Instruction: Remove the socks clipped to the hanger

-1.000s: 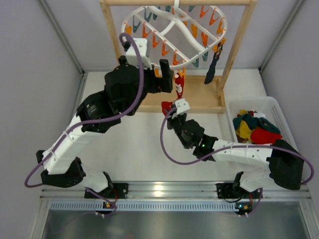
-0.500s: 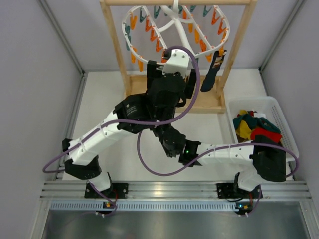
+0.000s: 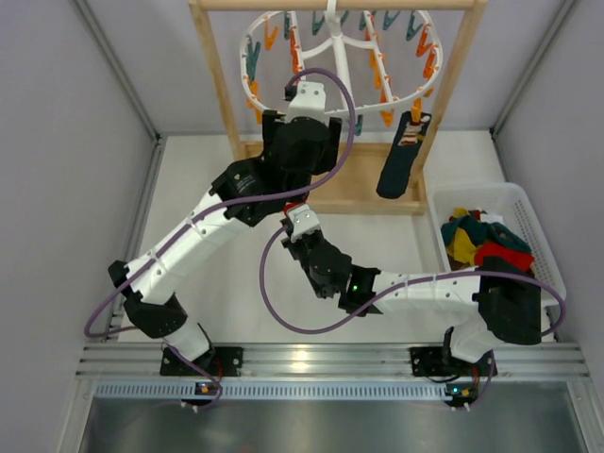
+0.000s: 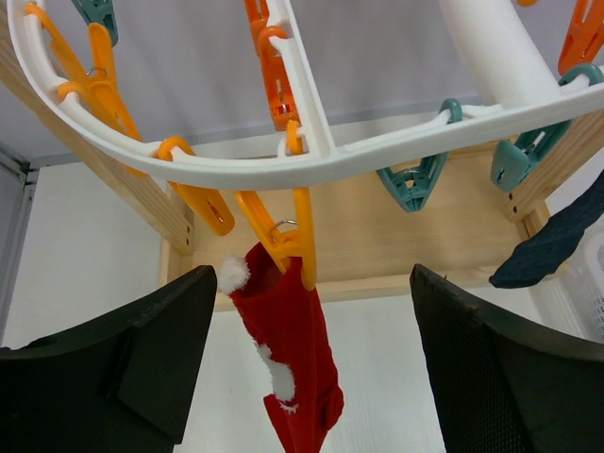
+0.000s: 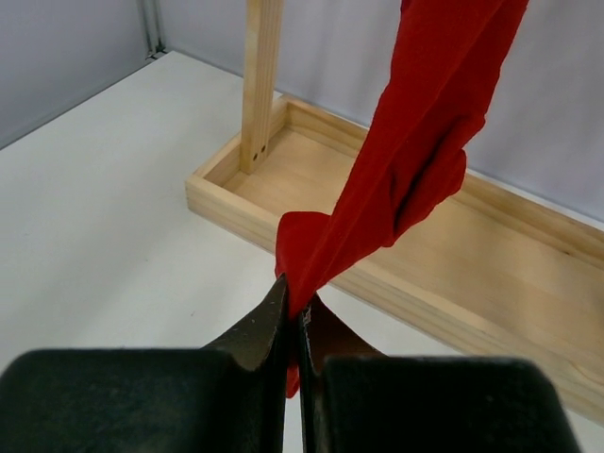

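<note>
White plastic forms the hanger (image 4: 311, 165), an oval ring hung inside the wooden stand (image 3: 453, 75) at the far side of the table (image 3: 189, 189). Its rim carries orange clips (image 4: 94, 85) and teal clips (image 4: 415, 179).

The left gripper (image 4: 313, 311) is raised beneath the near edge of the ring with its jaws spread wide. Between its two black fingers (image 4: 142, 349), touching neither, hangs a red sock (image 4: 293, 359) with white marks. The top edge of the sock is clamped in one orange clip (image 4: 283, 241).

Below, the right gripper (image 5: 294, 316) has its jaws pressed together on the lower end of the same red sock. The fabric rises at a slant from the fingertips, above the wooden base tray (image 5: 453, 245) of the stand.

Further right, a dark sock (image 3: 396, 165) hangs from the right edge of the ring, beside the right post of the stand. At the right edge of the table stands a white basket (image 3: 543, 236) holding a heap of loose socks (image 3: 481, 243) in teal, yellow and red.
</note>
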